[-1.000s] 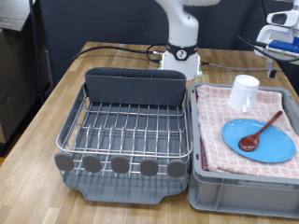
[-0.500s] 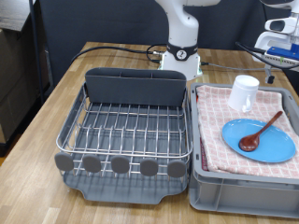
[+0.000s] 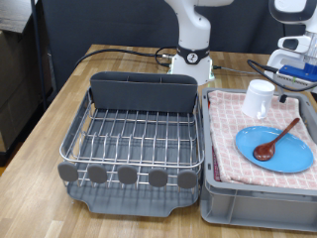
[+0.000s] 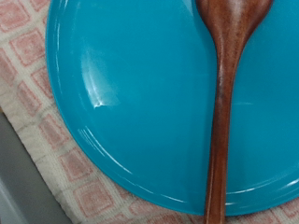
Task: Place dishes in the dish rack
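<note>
Seen at the exterior view's top right, above the grey bin [image 3: 223, 203]: the robot's hand [image 3: 295, 59], only partly in frame, open. Nothing visibly held. Resting on the checkered cloth [image 3: 226, 134] inside the bin: a light-blue plate [image 3: 282, 154], a wooden spoon [image 3: 275, 141] lying across it with its bowl on the plate, and a white mug [image 3: 259, 98] standing just beyond. To the exterior view's left, on the wooden counter [image 3: 59, 109]: the wire dish rack [image 3: 134, 139], holding no dishes. Filling the wrist view: the plate [image 4: 131, 103] and spoon [image 4: 224, 84], seen close, over the cloth [image 4: 37, 121].
</note>
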You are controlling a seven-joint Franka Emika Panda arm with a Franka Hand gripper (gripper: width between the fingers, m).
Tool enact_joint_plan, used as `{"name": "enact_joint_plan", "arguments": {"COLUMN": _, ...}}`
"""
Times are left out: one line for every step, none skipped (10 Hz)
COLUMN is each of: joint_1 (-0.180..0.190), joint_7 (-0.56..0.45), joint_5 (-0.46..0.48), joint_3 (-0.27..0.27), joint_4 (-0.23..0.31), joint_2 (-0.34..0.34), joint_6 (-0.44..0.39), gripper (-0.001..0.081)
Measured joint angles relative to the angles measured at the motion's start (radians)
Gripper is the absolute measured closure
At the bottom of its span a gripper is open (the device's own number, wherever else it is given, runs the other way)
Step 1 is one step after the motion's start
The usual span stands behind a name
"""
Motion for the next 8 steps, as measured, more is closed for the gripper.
{"name": "enact_joint_plan", "arguments": {"joint_1": 0.002, "joint_7": 0.018, "joint_5": -0.024, "joint_3": -0.005, "joint_4": 0.000, "joint_2": 0.018, "joint_6": 0.015, "gripper": 0.0003}}
{"name": "enact_joint_plan", "arguments": {"joint_1": 0.004, "joint_7": 0.031, "joint_5": -0.046, "joint_3": -0.010, "joint_4": 0.000, "joint_2": 0.037, "joint_6": 0.031, "gripper": 0.0003}}
{"name": "enact_joint_plan", "arguments": {"joint_1": 0.006, "joint_7": 0.044, "joint_5": -0.064, "joint_3": -0.014, "joint_4": 0.002, "joint_2": 0.056, "joint_6": 0.043, "gripper": 0.0003}}
{"name": "enact_joint_plan", "arguments": {"joint_1": 0.009, "joint_7": 0.057, "joint_5": -0.080, "joint_3": -0.018, "joint_4": 0.005, "joint_2": 0.073, "joint_6": 0.046, "gripper": 0.0003}}
{"name": "enact_joint_plan", "arguments": {"joint_1": 0.013, "joint_7": 0.074, "joint_5": -0.096, "joint_3": -0.023, "joint_4": 0.010, "joint_2": 0.088, "joint_6": 0.046, "gripper": 0.0003}}
{"name": "enact_joint_plan", "arguments": {"joint_1": 0.020, "joint_7": 0.102, "joint_5": -0.121, "joint_3": -0.033, "joint_4": 0.015, "joint_2": 0.101, "joint_6": 0.045, "gripper": 0.0003}}
{"name": "enact_joint_plan", "arguments": {"joint_1": 0.029, "joint_7": 0.141, "joint_5": -0.152, "joint_3": -0.045, "joint_4": 0.018, "joint_2": 0.112, "joint_6": 0.047, "gripper": 0.0003}}
{"name": "enact_joint_plan", "arguments": {"joint_1": 0.036, "joint_7": 0.172, "joint_5": -0.179, "joint_3": -0.056, "joint_4": 0.018, "joint_2": 0.121, "joint_6": 0.055, "gripper": 0.0003}}
